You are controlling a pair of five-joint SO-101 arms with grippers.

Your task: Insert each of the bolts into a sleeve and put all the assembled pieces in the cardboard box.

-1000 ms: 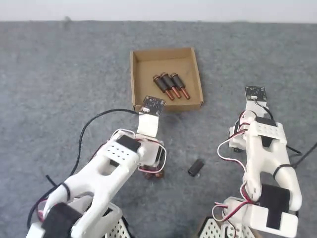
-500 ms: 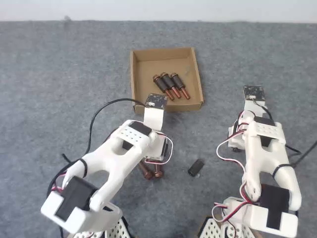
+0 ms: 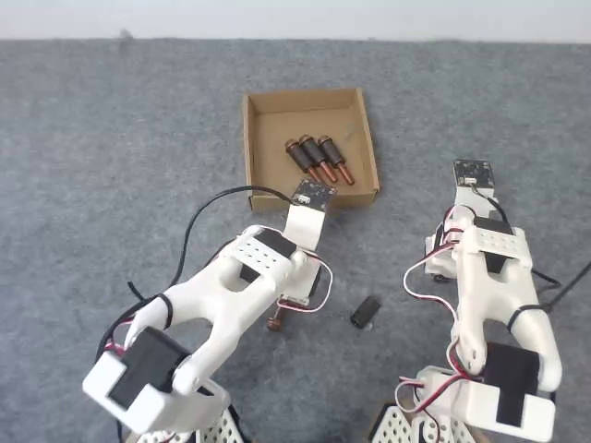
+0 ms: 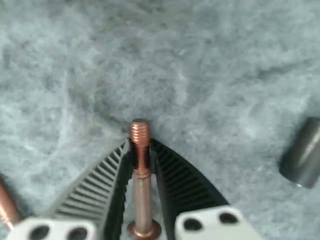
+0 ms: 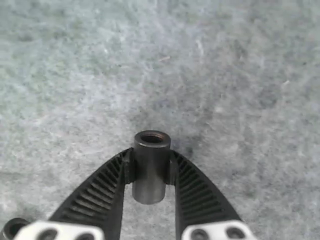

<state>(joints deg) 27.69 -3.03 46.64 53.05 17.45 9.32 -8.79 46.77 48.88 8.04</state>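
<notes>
Left claw [image 4: 140,146] is clamped on a copper bolt [image 4: 139,170], its threaded tip past the fingertips. A loose sleeve [image 4: 302,159] is noted on the worktop [image 3: 92,138] near that claw, not touching it. Right claw [image 5: 151,155] is closed on a dark sleeve [image 5: 150,170]; apparently three assembled pieces [image 3: 319,160] are seen in the cardboard box [image 3: 247,148] beyond both claws.

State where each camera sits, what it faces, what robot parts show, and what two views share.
High view: fixed overhead, facing down on grey felt table, brown cardboard box, both white arms.
Left wrist view: on that wrist, facing the table past left gripper, shut on copper bolt.
Right wrist view: likewise, past right gripper, shut on black cylindrical sleeve.
Shared: loose black sleeve lies in high and left wrist views.
</notes>
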